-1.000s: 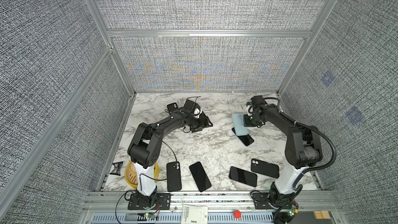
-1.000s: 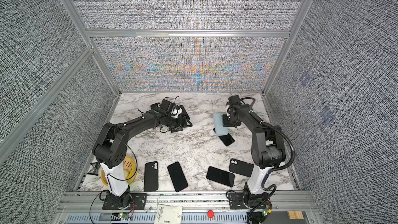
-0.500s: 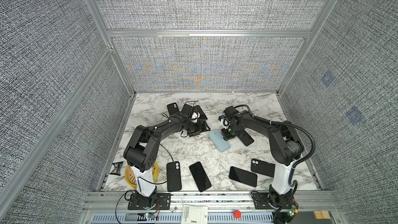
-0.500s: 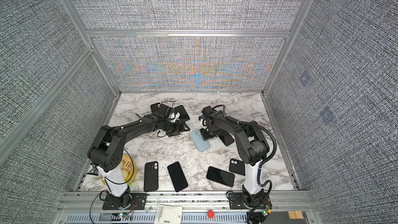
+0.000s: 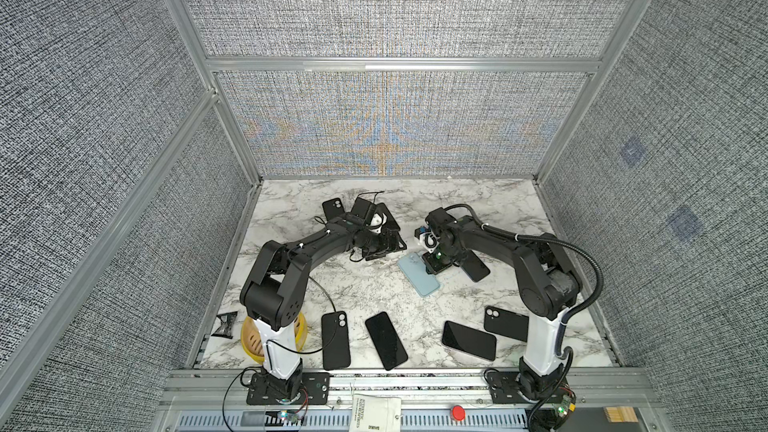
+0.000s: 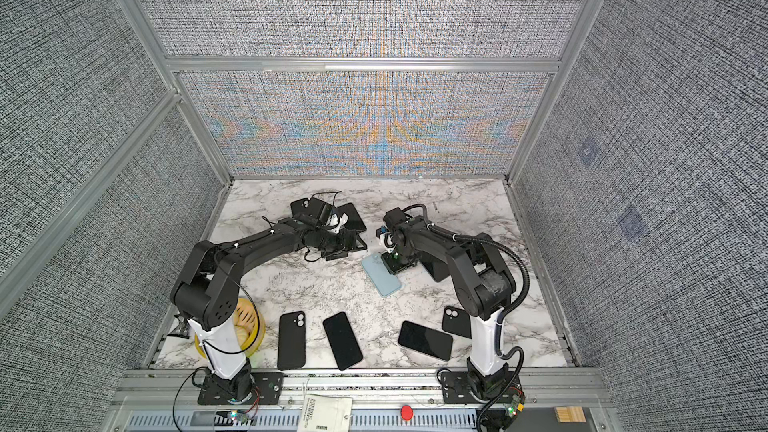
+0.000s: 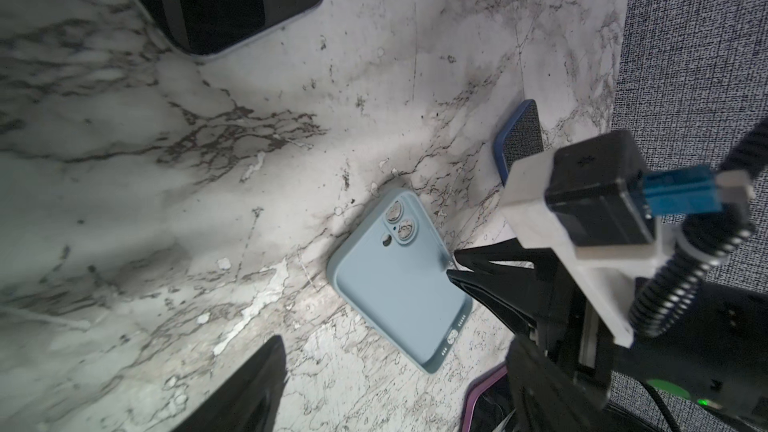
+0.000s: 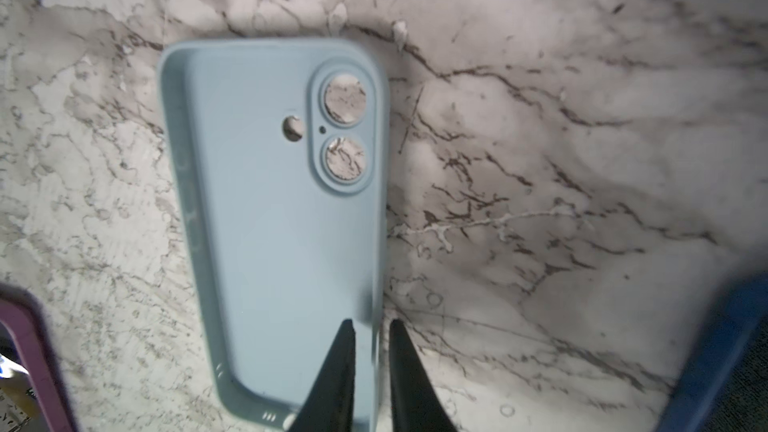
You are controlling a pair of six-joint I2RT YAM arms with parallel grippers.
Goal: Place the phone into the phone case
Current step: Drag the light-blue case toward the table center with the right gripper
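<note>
case [image 8: 282, 222] lies empty, fitting all ahead of you; right gripper [image 8: 372, 324] straddles its wall, grip unclear, left gripper [image 5: 385, 248] open

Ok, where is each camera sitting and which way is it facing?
Top views: high at the front, facing down over the marble table; left arm and right arm show whole.
Left wrist: on its arm, facing the light blue phone case; one left pincer finger shows.
Right wrist: on its arm, facing down onto the case; right pincer tips straddle its wall.
All share that case.
</note>
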